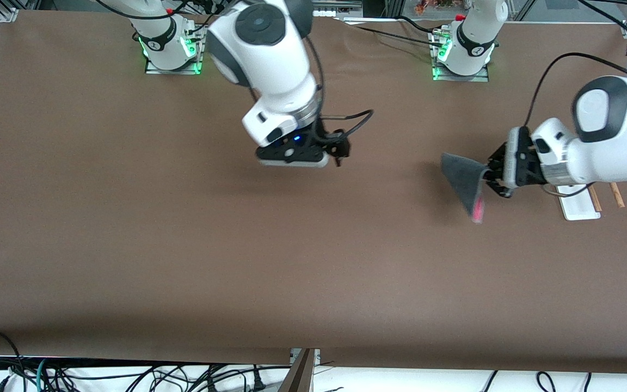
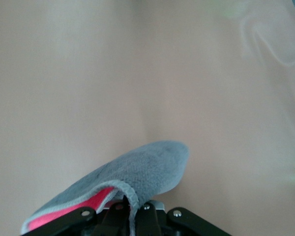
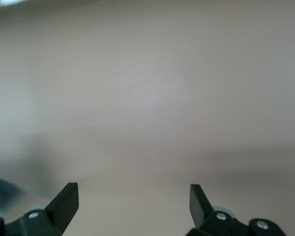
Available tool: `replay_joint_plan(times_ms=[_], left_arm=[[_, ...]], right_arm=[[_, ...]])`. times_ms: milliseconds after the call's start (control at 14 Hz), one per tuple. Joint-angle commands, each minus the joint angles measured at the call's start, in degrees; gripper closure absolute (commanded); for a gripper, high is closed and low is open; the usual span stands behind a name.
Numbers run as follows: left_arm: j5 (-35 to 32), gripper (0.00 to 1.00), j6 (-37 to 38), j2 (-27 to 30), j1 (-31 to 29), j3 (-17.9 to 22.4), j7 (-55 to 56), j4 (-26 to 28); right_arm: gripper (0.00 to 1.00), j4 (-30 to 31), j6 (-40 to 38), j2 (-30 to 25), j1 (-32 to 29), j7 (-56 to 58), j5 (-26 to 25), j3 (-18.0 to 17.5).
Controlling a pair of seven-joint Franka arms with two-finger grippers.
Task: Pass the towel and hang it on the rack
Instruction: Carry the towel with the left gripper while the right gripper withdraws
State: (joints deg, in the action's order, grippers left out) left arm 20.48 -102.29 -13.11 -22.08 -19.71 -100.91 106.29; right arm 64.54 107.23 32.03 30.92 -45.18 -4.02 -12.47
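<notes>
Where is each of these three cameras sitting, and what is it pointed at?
Front view: high across the table, facing both arms; left gripper holds the towel in the air beside the rack; right gripper over mid-table.
Left wrist view: on the left arm, showing towel and table.
Right wrist view: open fingers, bare table.
Shared: towel, front and left wrist.

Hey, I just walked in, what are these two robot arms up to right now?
The left arm's hand is shut on one edge of a grey and pink towel, holding it in the air above the brown table, so the cloth hangs down. The rack stands just beside it, toward the left arm's end of the table, partly hidden under that arm, with nothing hung on it. The right arm's hand hovers open and empty over the middle of the table.
</notes>
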Motion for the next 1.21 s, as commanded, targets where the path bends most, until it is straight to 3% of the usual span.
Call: replay_joint_plan(times_ms=[0,214,571,786,1000,1143], left_arm=[[-3.42,1.0,3.84,0.98,-5.86,0.37,-1.22,0.15],[-4.31,1.0,8.67,-1.2,-9.99,6.43,-1.48,-0.81],[-9.4,1.0,12.02,-2.7,-21.23,6.97,-6.45,-3.0],[-9.76,1.0,15.87,-10.85,-26.86,7.15,-15.08,-11.24],[-14.15,1.0,18.69,-18.07,-26.88,7.06,-18.79,-22.15],[-13.98,1.0,19.32,-19.41,-27.32,7.15,-21.85,-23.5]], right_arm=[[0.0,-0.12,-5.53,-1.09,-5.85,12.71,-0.29,-0.8],[0.0,-0.12,-8.52,-1.09,-12.7,22.47,-0.29,-0.71],[0.0,-0.12,-9.94,-1.97,-24.39,30.84,-0.46,-0.45],[0.0,-0.12,-13.27,-2.06,-31.68,37.85,-0.64,-0.53],[0.0,1.19,-13.54,-6.44,-36.18,42.28,-1.78,0.42],[0.0,6.36,-13.37,-11.52,-36.89,42.19,-3.88,1.83]])
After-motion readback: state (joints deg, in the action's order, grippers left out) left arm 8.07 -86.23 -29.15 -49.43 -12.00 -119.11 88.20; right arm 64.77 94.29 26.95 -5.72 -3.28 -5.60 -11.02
